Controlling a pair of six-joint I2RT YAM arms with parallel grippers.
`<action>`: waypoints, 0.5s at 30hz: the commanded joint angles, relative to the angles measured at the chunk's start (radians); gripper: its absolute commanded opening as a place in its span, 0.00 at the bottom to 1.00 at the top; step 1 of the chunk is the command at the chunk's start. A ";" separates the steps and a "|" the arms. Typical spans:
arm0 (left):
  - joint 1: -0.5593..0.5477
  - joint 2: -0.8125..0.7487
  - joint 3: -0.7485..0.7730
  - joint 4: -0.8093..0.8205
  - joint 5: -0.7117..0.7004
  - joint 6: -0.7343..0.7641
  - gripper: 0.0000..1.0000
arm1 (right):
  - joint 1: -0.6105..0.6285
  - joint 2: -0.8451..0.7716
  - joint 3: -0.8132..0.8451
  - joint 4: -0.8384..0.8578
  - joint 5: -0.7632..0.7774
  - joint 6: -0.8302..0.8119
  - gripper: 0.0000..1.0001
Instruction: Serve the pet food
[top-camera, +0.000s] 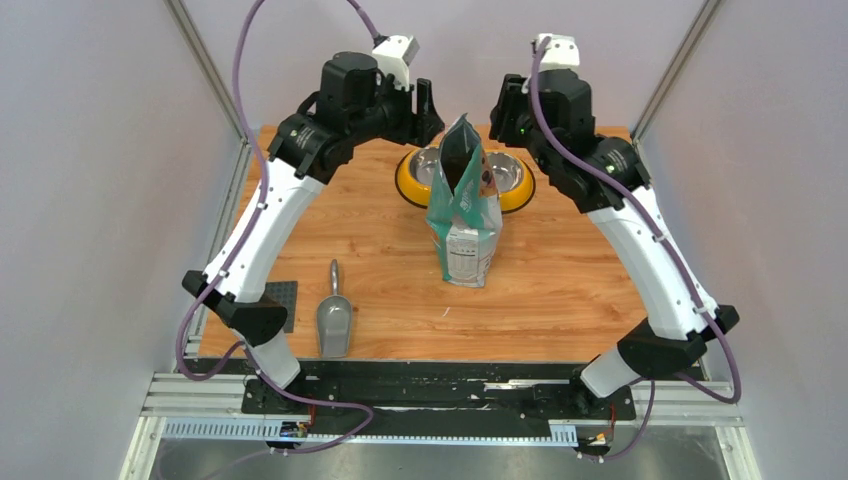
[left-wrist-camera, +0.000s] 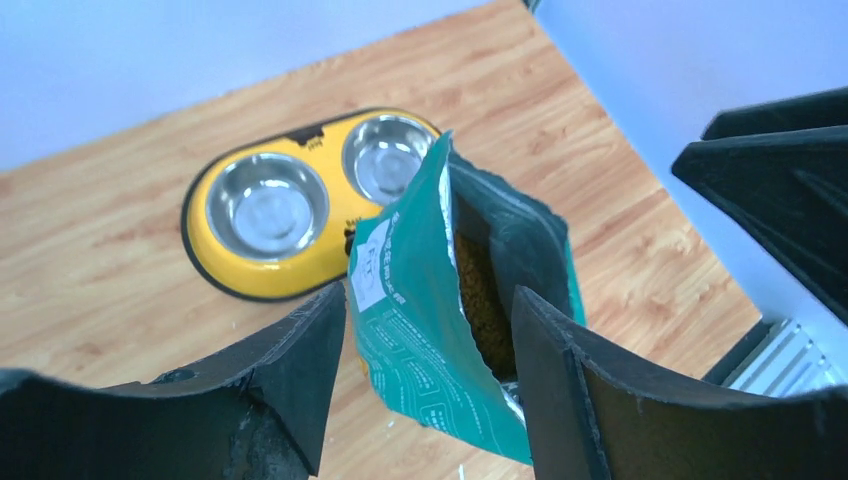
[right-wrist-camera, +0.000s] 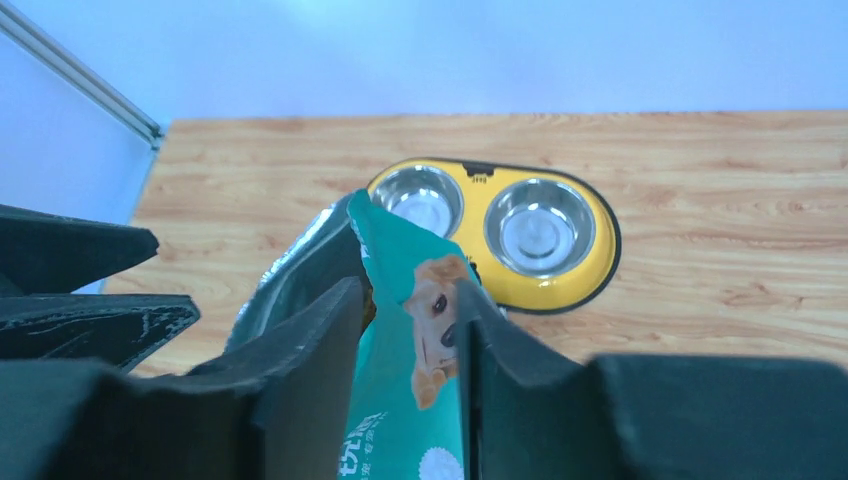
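Your left arm (top-camera: 262, 215) arcs up from its base at the near edge and bends inward over the far half of the tabletop (top-camera: 560, 300). Your right arm (top-camera: 650, 250) mirrors it. The two wrists face each other above the pouch (top-camera: 463, 215), which stands upright with its mouth open near the middle of the tabletop.

Your left claw (left-wrist-camera: 428, 300) is spread wide. Its camera looks between the fingers down into the pouch mouth, where the kibble (left-wrist-camera: 480, 300) lies as a brown mass inside.

Your right claw (right-wrist-camera: 408, 290) has its fingers apart with a narrower gap, and the pouch's dog-printed panel shows between them. In the left wrist view it sits off to the pouch's side, not touching it. Neither claw holds anything.

The feeder (top-camera: 410, 185) lies just behind the pouch at the far edge, and both its bowls show bare steel. The scoop (top-camera: 333, 322) lies by the near-left corner.
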 joint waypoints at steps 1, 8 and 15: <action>0.005 -0.086 0.026 0.038 -0.044 0.013 0.72 | -0.007 -0.098 0.016 0.067 -0.037 0.035 0.47; 0.006 -0.293 -0.264 0.050 -0.140 -0.009 0.83 | -0.007 -0.277 -0.219 0.045 -0.157 0.160 0.56; 0.025 -0.531 -0.734 0.038 -0.271 -0.118 0.89 | -0.008 -0.491 -0.487 0.003 -0.227 0.279 0.57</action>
